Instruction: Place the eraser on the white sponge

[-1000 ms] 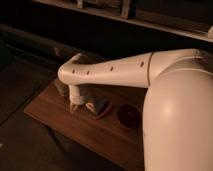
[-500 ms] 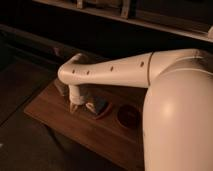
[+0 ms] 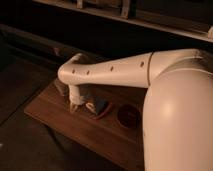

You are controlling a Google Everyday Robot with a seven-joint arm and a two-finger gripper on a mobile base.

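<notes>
My white arm reaches from the right across the wooden table (image 3: 55, 112). The gripper (image 3: 75, 106) hangs from the wrist at the arm's left end, low over the table. A bluish-grey block with a red-orange edge beside it lies just right of the gripper. The eraser does not show; it is hidden or out of view.
A dark red round bowl (image 3: 129, 116) sits on the table right of the block. A beige upright thing (image 3: 60, 86) stands behind the wrist at the left. The table's front edge runs diagonally below. Dark shelving fills the background.
</notes>
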